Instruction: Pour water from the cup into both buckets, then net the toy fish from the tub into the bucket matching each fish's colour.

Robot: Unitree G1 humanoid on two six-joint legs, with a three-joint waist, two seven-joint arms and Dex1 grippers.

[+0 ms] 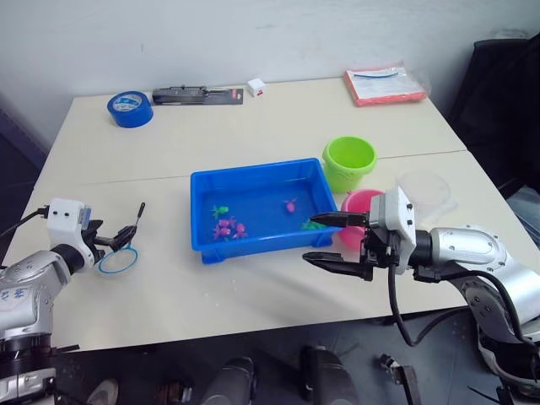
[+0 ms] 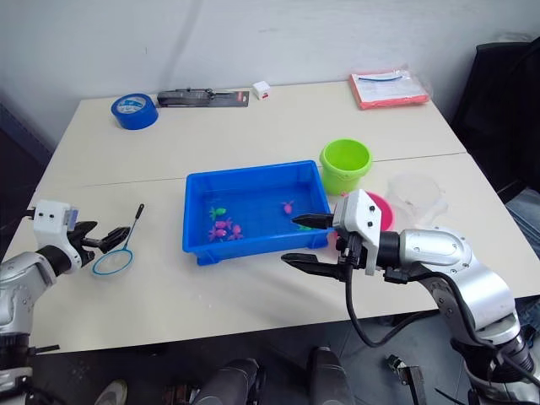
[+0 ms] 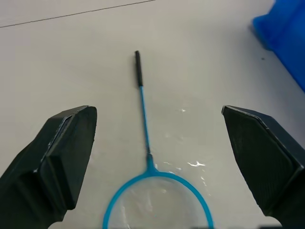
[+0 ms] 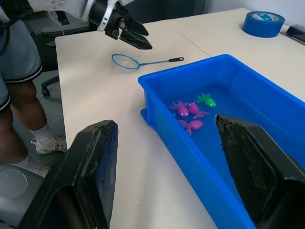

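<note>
Both of my hands are spread wide and hold nothing. My left hand [image 1: 114,240] hovers low over the near left part of the pale worktop [image 1: 253,135], its two black fingers [image 3: 57,157] on either side of the net [image 3: 145,157]. The net lies flat on the worktop, its blue hoop toward me and its thin handle pointing away, with a few wet specks around the hoop.

My right hand [image 1: 333,239] hangs at the near right corner of the tub [image 1: 202,181], one finger over the tub's rim and the other just outside its near wall. The bright blue tub sits at the middle of the worktop. In it lie several toy fish [image 1: 226,226], magenta ones clustered toward its left end with a green one beside them, one more magenta fish near the middle, and a green one at the right end.

Just right of the tub stand the green bucket [image 1: 348,162] and, nearer me, the pink bucket [image 1: 359,202], partly hidden behind my right hand. The clear cup [image 1: 424,190] stands right of the pink bucket.
</note>
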